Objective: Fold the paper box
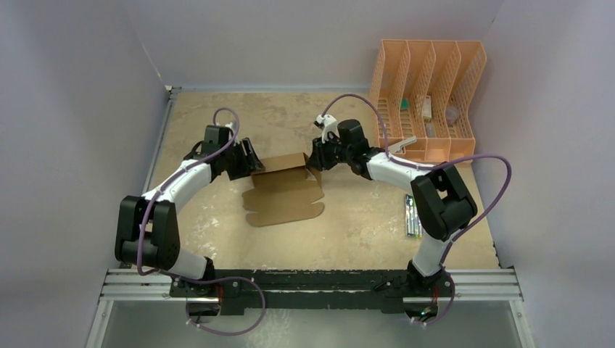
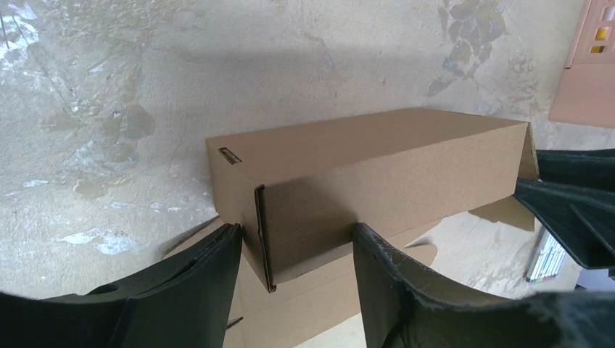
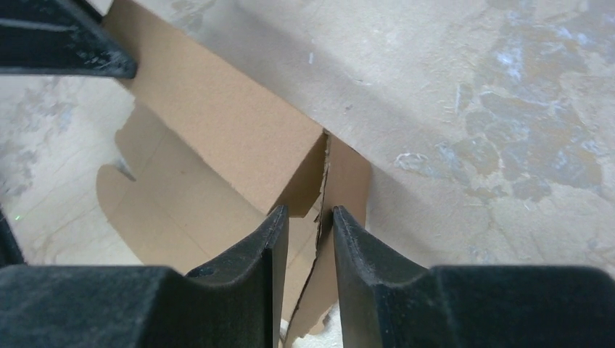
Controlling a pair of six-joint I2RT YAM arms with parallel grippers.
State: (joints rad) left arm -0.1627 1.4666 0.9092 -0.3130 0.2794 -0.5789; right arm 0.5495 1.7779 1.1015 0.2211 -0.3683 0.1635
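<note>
The paper box [image 1: 283,185] is brown cardboard lying mid-table, with a raised folded wall at the back and tabbed flaps flat in front. My left gripper [image 1: 254,165] is at its left end. In the left wrist view it [image 2: 297,235] is part shut, the fingers gripping the box's [image 2: 377,167] near end between them. My right gripper [image 1: 313,161] is at the right end. In the right wrist view its [image 3: 310,212] fingers stand a narrow gap apart, with the box's [image 3: 217,116] end flap between them, lying against the right finger.
An orange plastic file rack [image 1: 428,94] stands at the back right, close behind the right arm. A pack of coloured markers [image 1: 413,215] lies right of the box. Grey walls enclose the table on three sides.
</note>
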